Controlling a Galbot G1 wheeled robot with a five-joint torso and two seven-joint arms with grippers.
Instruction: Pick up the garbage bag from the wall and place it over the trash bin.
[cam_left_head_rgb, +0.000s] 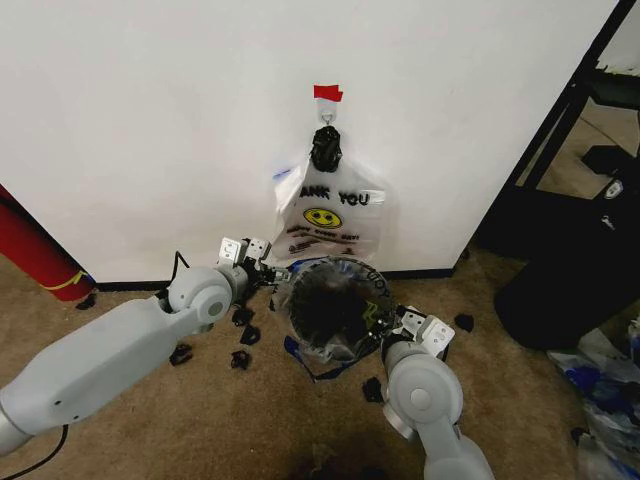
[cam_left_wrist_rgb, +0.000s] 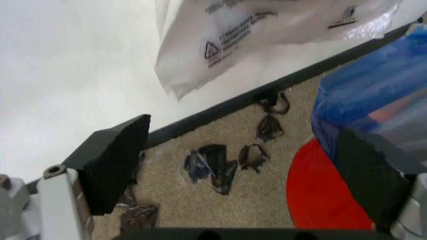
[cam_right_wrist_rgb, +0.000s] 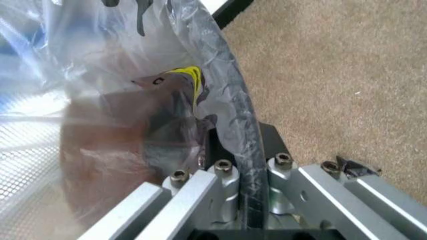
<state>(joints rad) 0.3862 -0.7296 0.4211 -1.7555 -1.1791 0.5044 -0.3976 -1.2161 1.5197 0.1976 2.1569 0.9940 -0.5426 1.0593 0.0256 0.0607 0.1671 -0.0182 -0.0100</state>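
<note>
The garbage bag (cam_left_head_rgb: 330, 310) lines the trash bin (cam_left_head_rgb: 300, 345); the right gripper (cam_right_wrist_rgb: 243, 175) pinches bag and rim together, the left gripper (cam_left_wrist_rgb: 240, 165) gapes beside it

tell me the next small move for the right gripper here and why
Probably open the right gripper and back away. The garbage bag is already draped over the trash bin, and the gripper is clamped on the bin rim with plastic under it. The left gripper is already open beside the bin.
</note>
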